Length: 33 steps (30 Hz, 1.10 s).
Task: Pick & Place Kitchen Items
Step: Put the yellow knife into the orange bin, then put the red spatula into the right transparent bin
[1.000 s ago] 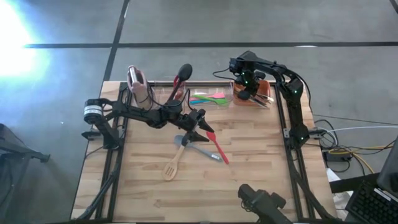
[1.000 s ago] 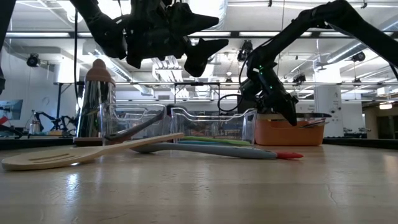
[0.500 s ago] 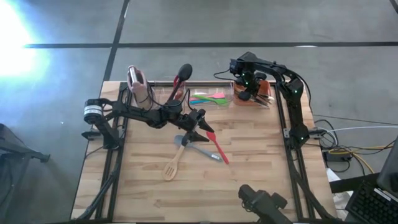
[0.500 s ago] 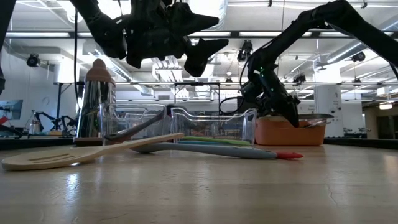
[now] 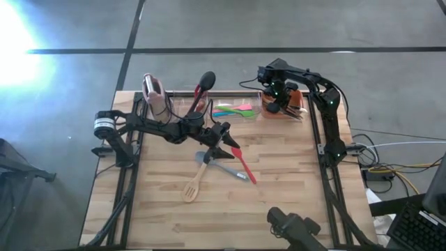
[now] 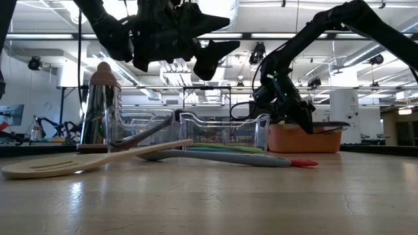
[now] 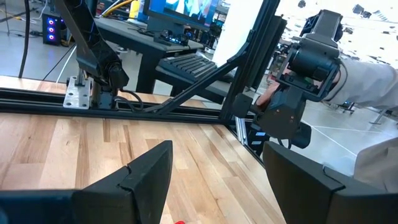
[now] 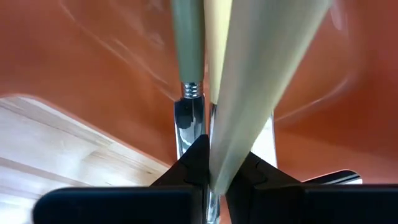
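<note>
At centre left of the high view we see the left hand [image 5: 224, 141] hanging above the counter [image 5: 293, 188], fingers spread and empty. Below it lie a wooden spatula [image 5: 194, 181] and a red spatula [image 5: 244, 166]. At upper right, the right hand [image 5: 280, 103] reaches into the orange bin [image 5: 296, 97], pinched on a pale-handled knife [image 8: 261, 74].

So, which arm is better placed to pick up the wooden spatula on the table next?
The left arm. Its gripper hangs open above the table's middle, close to the wooden spatula. The right gripper is far off at the orange bin, shut on a pale-handled utensil.
</note>
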Tool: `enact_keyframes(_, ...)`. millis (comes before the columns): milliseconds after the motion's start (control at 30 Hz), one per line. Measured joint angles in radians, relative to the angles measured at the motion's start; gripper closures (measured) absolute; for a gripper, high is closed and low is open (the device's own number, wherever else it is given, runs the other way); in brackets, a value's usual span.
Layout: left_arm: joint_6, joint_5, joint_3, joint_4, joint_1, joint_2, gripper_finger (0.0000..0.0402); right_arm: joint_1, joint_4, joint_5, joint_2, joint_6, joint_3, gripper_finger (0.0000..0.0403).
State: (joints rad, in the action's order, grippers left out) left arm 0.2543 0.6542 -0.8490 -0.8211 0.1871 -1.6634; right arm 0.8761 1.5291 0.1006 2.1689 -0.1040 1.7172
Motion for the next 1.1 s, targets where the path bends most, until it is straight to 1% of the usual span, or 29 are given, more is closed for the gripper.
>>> enact_keyframes(133,0.0,0.0,0.0,0.0,0.0,0.0,0.0149,0.0,-0.001,0.003,0.0,-0.004,0.0,0.0363)
enact_keyframes(633,0.0,0.0,0.0,0.0,0.0,0.0,0.0149,-0.001,-0.016,0.004,0.0,-0.01,0.001,0.035)
enact_keyframes(800,0.0,0.0,0.0,0.0,0.0,0.0,0.0149,-0.005,-0.016,0.007,-0.008,-0.024,0.009,0.0334)
enact_keyframes(1100,-0.006,0.004,0.0,0.0,0.0,0.0,0.0149,-0.015,-0.013,0.031,-0.067,-0.027,0.091,0.0296)
